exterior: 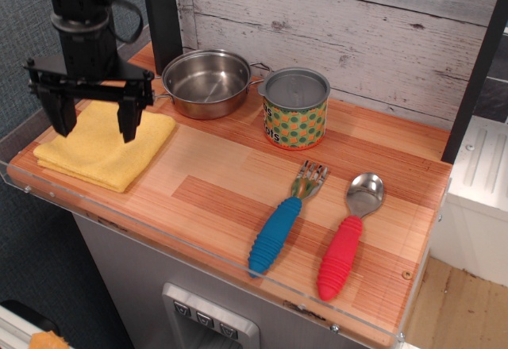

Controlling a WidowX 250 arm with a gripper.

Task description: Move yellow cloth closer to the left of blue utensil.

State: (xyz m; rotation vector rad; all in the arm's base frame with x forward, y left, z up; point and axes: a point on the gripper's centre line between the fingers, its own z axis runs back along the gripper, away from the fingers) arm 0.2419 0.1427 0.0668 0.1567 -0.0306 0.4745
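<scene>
**A:** ok so where's the claw (pixel 94 124) at? Looks spread wide to me, both fingers (pixel 128 121) pointing straight down with a big gap between them, nothing pinched.

**B:** yep, released for sure. It hangs right over the yellow cloth (pixel 105 144), which sits folded at the 9 o'clock end of the bench (pixel 230 194). One finger is over the cloth's far left part, the other over its right half. The tips don't actually touch the fabric, they hover above it.

**A:** and the blue utensil (pixel 282 220)?

**B:** well apart from the cloth, over toward 4 o'clock, near the front edge. Chunky ribbed handle pointing to 7, metal tines pointing to 1. A red-handled spoon (pixel 348 239) lies just beside it on its 3 o'clock side, roughly parallel.

**A:** what's behind all that?

**B:** a steel pot (pixel 206 82) at about 11 o'clock, just past the cloth's back corner, and a tin with green and orange dots (pixel 295 109) right next to the pot, near 12. Whitewashed planks run along the back.
</scene>
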